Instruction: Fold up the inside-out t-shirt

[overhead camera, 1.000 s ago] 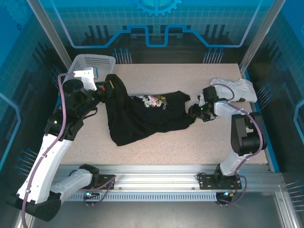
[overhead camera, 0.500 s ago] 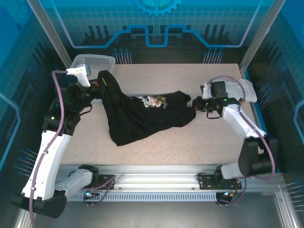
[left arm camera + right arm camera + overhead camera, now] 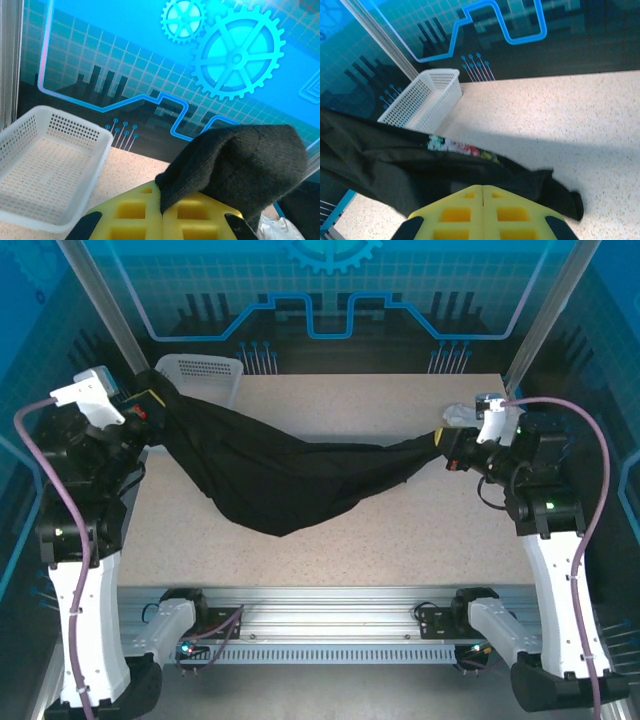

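Both arms have swung apart and upward, left tool [image 3: 157, 406] and right tool [image 3: 442, 445] each clenched on one end of the inside-out t-shirt [image 3: 270, 475], now slung between them over the counter [image 3: 420, 530]; we advise keeping even tension, then lowering it flat.

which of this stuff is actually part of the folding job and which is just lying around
Part of the job:
- black t-shirt, hanging stretched between the arms
- left gripper, shut on it
- right gripper, shut on it

Just lying about:
- white basket, far left corner
- white garment, beside the right gripper
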